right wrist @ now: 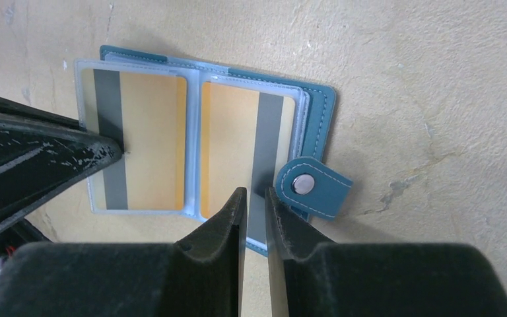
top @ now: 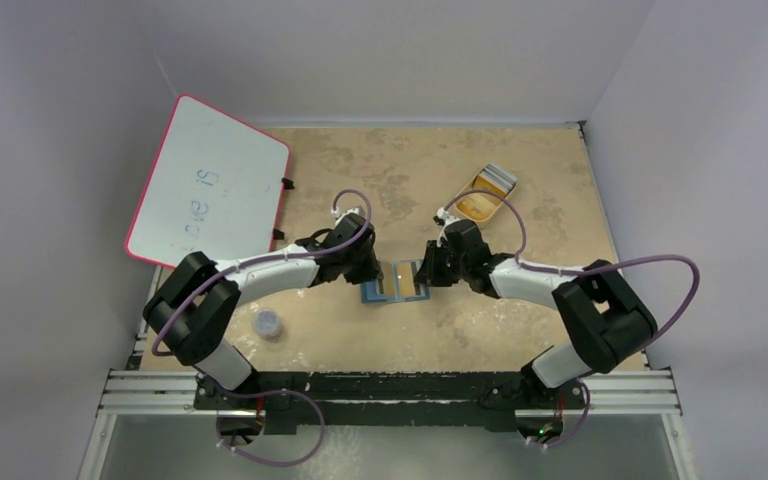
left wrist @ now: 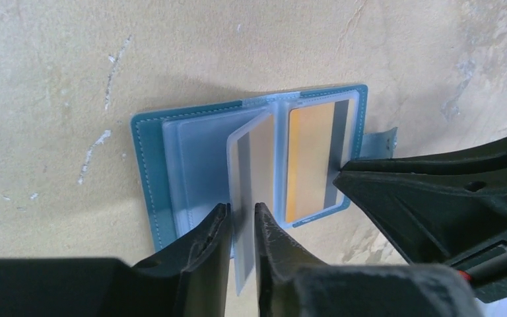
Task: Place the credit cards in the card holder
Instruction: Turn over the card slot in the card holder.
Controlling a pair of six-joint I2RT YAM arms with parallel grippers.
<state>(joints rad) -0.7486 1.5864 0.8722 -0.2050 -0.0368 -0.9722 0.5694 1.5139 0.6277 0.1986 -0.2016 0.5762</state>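
While the card holder (top: 369, 293) lies open mid-table, left pincer (left wrist: 241, 207) narrow astride its raised leaf (left wrist: 251, 158), right pincer (right wrist: 255, 193) narrow at its edge, grips unclear, a tug could drag it or spill credit cards (right wrist: 148, 139)

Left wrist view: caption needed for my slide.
Left fingers straddle a clear pocket leaf of the open card holder, an orange card sleeved beside it.

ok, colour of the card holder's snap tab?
Snap tab: teal-blue, silver stud; best in right wrist view.
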